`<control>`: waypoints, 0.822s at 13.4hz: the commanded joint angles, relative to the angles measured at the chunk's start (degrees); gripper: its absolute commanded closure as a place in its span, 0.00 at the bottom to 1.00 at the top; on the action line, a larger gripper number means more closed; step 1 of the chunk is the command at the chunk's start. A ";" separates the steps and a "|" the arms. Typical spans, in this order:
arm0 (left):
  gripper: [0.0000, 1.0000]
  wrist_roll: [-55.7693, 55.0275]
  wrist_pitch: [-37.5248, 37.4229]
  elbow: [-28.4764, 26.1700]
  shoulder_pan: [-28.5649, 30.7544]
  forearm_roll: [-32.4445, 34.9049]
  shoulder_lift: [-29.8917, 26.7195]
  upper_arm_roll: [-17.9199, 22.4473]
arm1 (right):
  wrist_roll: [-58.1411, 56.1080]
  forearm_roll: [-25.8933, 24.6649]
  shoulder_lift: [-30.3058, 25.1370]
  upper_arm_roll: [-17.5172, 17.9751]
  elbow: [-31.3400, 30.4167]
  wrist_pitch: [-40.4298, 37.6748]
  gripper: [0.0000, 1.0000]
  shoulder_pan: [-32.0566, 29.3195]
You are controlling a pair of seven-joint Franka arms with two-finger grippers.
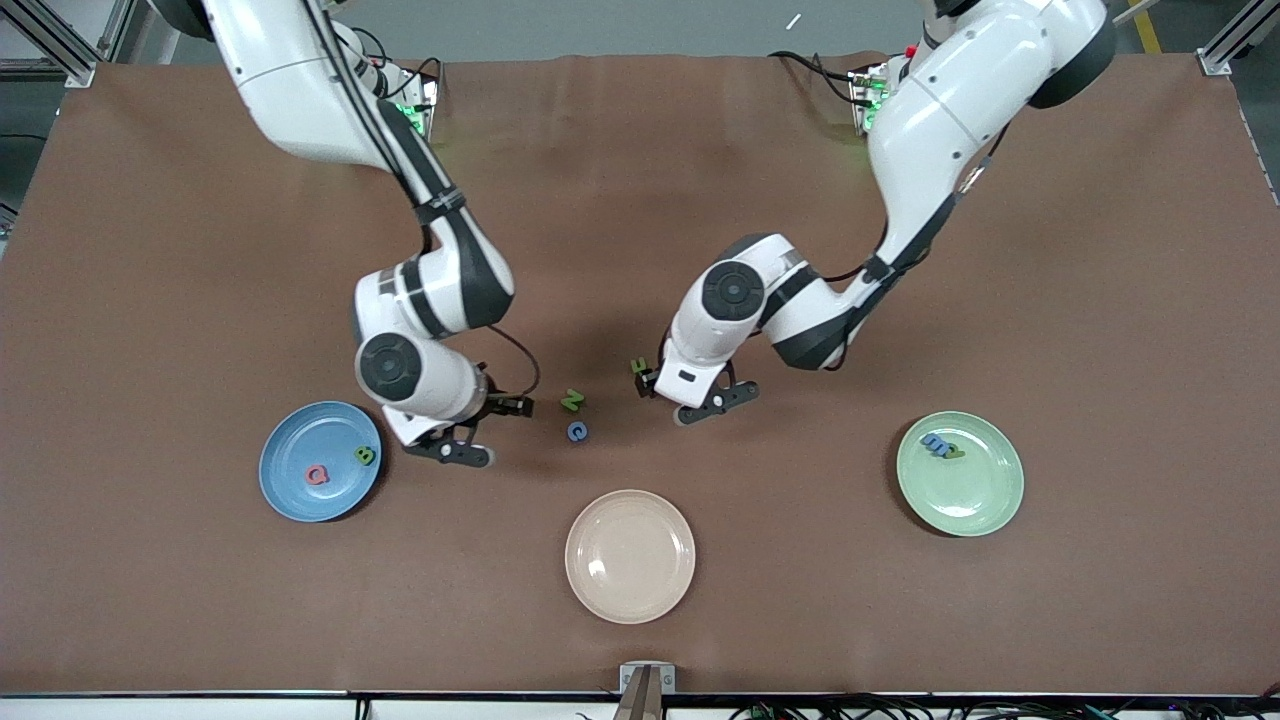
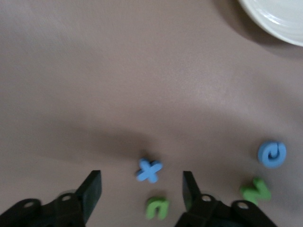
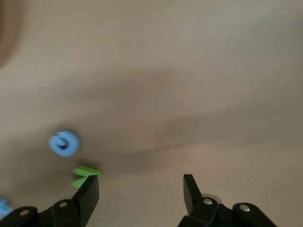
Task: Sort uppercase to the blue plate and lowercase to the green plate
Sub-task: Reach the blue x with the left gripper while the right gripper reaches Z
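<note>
The blue plate (image 1: 296, 440) holds a pink-red Q (image 1: 317, 474) and a green B (image 1: 366, 455). The green plate (image 1: 980, 492) holds a blue m (image 1: 936, 443) and a green p (image 1: 955, 452). A green N (image 1: 572, 401) and a blue G (image 1: 577, 431) lie on the cloth between the arms. My left gripper (image 1: 646, 380) is open and empty, low over a blue x (image 2: 149, 170) and a green u (image 2: 157, 208); both lie between its fingers (image 2: 92, 191). My right gripper (image 1: 514, 406) is open and empty beside the N (image 3: 85, 174) and blue G (image 3: 64, 143).
A cream plate (image 1: 630, 555) sits nearer the front camera, midway between the two coloured plates; its rim also shows in the left wrist view (image 2: 279, 19). Brown cloth covers the table.
</note>
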 commanded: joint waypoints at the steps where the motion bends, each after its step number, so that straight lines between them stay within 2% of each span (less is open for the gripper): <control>1: 0.31 -4.31 -0.56 4.93 -7.58 -1.71 1.86 7.01 | 10.50 1.30 0.55 -0.68 -2.46 5.30 0.19 3.66; 5: 0.36 -3.87 -0.56 5.02 -7.59 -1.63 2.12 7.20 | 15.01 1.30 2.14 -0.68 -5.80 14.27 0.19 6.57; 11: 0.37 -3.00 -0.65 4.93 -7.33 -1.10 2.21 7.20 | 16.34 1.13 3.46 -0.68 -5.71 15.69 0.22 8.68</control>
